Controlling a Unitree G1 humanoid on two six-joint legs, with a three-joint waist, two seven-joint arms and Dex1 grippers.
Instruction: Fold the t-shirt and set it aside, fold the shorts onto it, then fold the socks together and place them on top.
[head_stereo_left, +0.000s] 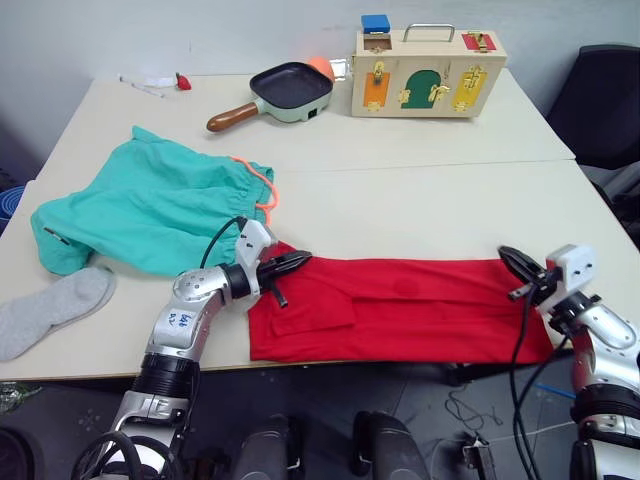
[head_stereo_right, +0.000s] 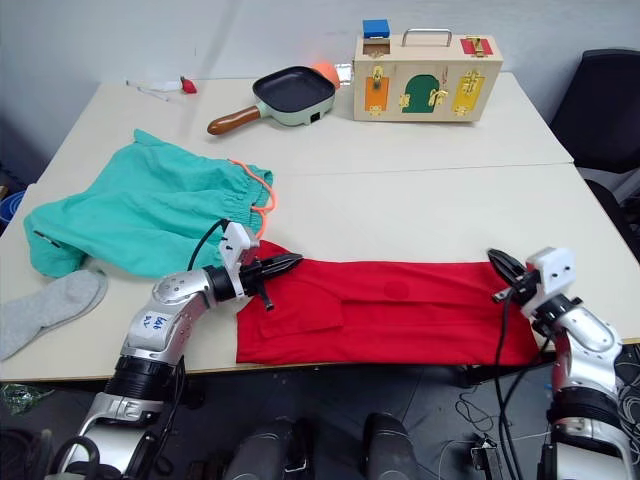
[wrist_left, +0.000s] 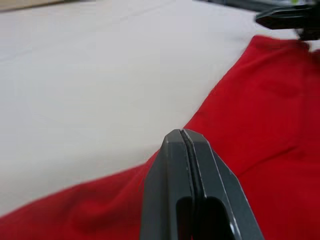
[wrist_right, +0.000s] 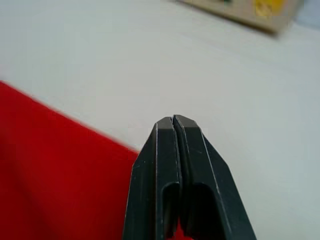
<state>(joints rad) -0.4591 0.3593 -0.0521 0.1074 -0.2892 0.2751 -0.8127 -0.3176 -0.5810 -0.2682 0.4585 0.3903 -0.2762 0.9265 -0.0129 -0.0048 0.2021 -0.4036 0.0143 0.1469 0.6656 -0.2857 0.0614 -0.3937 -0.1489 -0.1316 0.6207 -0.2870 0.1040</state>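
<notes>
T-shirt (head_stereo_left: 400, 305) lies folded into a long red band along the table's (head_stereo_left: 430, 200) near edge. I see my left gripper (head_stereo_left: 292, 264) pressed shut, holding its left end; right gripper (head_stereo_left: 517, 263) likewise shut, holding its right end. Shorts (head_stereo_left: 150, 205) far left; sock (head_stereo_left: 55, 308) near left.

The place looked like a robotics lab or test room rather than a home. Two plain beige tables (head_stereo_left: 420, 150) stood pushed together against a bare white wall. At the far side sat practice props: a wooden latch-and-lock box (head_stereo_left: 428, 72) with a metal handle, and a small toy frying pan (head_stereo_left: 285, 92) to its left. A black office chair (head_stereo_left: 608, 105) stood at the far right, and loose cables (head_stereo_left: 470, 410) lay on the dark floor below the near edge.
</notes>
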